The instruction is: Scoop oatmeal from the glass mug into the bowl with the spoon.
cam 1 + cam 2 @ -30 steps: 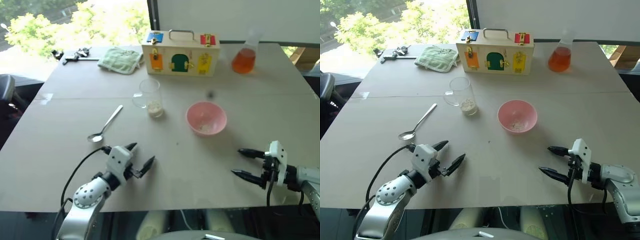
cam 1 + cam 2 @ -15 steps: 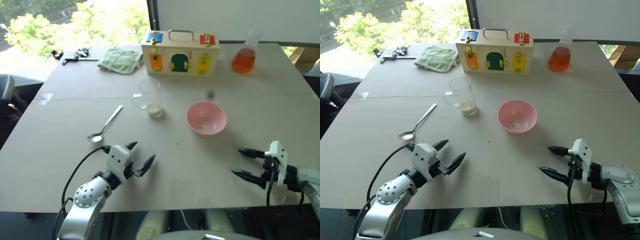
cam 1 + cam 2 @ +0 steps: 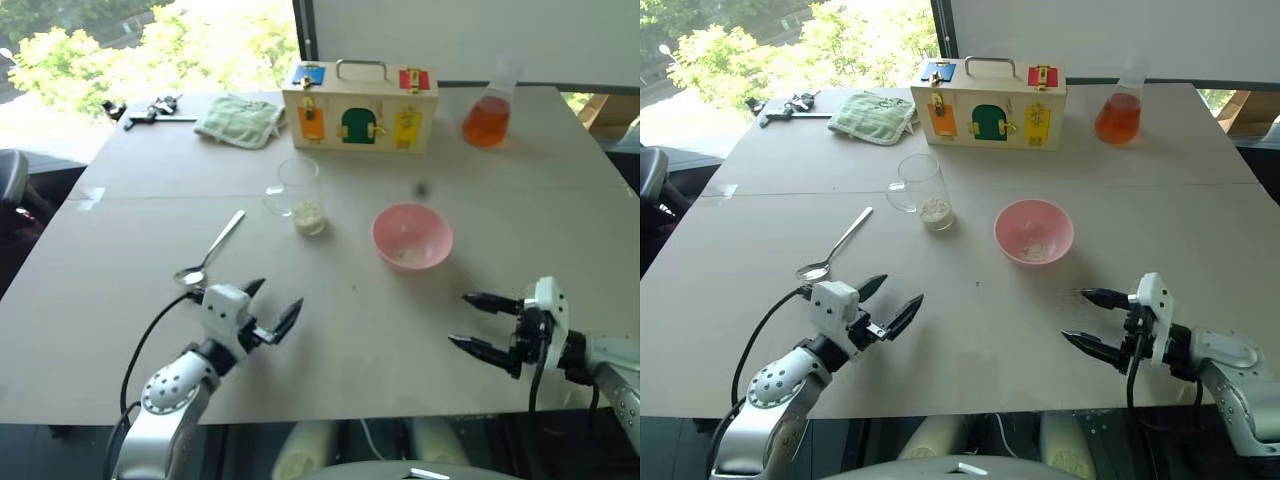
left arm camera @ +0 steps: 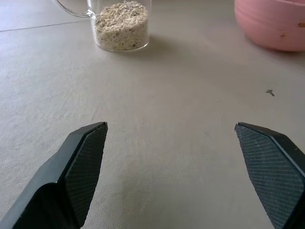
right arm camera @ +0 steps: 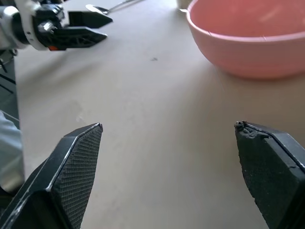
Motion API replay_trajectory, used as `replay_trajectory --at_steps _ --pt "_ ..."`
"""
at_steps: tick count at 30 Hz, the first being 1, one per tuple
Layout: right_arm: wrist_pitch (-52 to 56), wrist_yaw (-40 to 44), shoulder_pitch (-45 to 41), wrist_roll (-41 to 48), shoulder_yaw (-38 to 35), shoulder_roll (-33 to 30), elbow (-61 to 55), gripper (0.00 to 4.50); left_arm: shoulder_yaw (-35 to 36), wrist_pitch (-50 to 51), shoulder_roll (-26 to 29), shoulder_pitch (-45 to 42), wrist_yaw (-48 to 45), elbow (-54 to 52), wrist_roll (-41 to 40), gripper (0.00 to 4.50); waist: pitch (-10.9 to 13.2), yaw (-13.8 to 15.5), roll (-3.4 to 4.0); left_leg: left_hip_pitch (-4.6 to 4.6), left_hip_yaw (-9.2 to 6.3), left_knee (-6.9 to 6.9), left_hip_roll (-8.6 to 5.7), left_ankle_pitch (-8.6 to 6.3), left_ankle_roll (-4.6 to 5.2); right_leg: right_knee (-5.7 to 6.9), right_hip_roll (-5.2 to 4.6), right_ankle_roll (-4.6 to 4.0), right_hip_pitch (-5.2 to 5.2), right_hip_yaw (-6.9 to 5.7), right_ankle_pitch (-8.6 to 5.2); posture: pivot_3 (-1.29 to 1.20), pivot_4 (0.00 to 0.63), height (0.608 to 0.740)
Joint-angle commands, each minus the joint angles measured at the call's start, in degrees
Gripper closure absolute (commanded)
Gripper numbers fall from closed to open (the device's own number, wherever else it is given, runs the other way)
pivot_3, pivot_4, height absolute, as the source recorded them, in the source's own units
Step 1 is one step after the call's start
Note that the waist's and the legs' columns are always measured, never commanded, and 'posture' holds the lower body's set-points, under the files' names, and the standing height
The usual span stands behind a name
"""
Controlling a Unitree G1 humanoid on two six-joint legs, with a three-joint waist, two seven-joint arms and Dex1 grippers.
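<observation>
The mug [image 3: 302, 196] is standing upright near the middle of the table [image 3: 120, 300], its handle pointing toward 9 o'clock, with a low layer of oatmeal [image 3: 309, 214] sitting in its bottom. The bowl [image 3: 412, 236] is resting just beside it at about 4 o'clock, apart from it, and a few pale crumbs are lying inside. The spoon [image 3: 209, 250] is lying flat on the table at 8 o'clock from the mug, its handle running up toward 1 o'clock and its oval end lying nearest the robot.

The left gripper [image 3: 268, 310] is hovering over the table just beyond the spoon's oval end, at about 5 o'clock from it, with its fingers spread wide and pinching nothing. In the left wrist view the mug and the edge of the bowl are showing ahead between those fingers. The right gripper [image 3: 478, 322] is hanging at 5 o'clock from the bowl, near it but not touching, fingers likewise spread and empty, pointing toward 9 o'clock.

At the far side of the table, a wooden box [image 3: 361, 105] with coloured doors is standing at 12 o'clock from the mug. A flask [image 3: 489, 112] of orange liquid is sitting at 3 o'clock from the box, and a green cloth [image 3: 240, 119] is lying at 9 o'clock from it.
</observation>
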Motion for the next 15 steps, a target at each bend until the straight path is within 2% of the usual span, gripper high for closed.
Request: replay_trajectory --at_steps 1,5,8,11,15 --pt "4.1 -4.1 -4.1 3.2 1.9 1.2 -7.3 0.03 2.5 4.8 2.4 -2.7 1.5 -3.8 -1.2 0.00 0.0 0.0 -0.04 0.00 0.00 0.03 0.00 0.00 0.00 0.00 0.00 0.00 0.00 0.00 0.00 0.00 0.150 0.740" --pt "6.7 -8.0 -9.4 4.9 4.3 3.3 -12.0 0.03 8.1 12.9 7.7 -8.8 3.0 -4.1 -3.2 0.00 0.1 0.0 -0.11 0.01 -0.10 0.04 0.00 0.01 -0.02 0.08 0.03 -0.02 -0.05 -0.11 0.02 0.00 0.150 0.740" --pt "8.1 -10.6 -13.3 6.1 5.6 4.9 -13.9 0.03 11.1 17.6 13.9 -12.4 1.6 -2.3 -2.9 0.00 0.1 -0.1 -0.16 0.00 -0.14 0.04 -0.01 0.10 -0.17 0.05 0.05 -0.03 -0.05 -0.12 0.02 0.00 0.150 0.740" --pt "8.5 -12.3 -16.4 3.8 7.0 4.8 -14.2 0.03 11.6 19.8 19.6 -14.6 0.1 2.0 -0.7 0.00 0.1 -0.1 -0.17 -0.03 -0.13 0.01 -0.04 0.10 -0.16 0.00 0.04 -0.04 -0.08 -0.10 0.03 0.00 0.150 0.740" --pt "11.2 -15.3 -19.4 2.8 8.0 3.7 -15.1 0.03 10.2 19.9 23.8 -17.1 -2.0 8.5 1.9 0.00 0.1 -0.1 -0.21 -0.05 -0.12 -0.02 -0.04 0.10 -0.16 -0.02 0.03 -0.04 -0.12 -0.10 0.02 0.00 0.150 0.740"
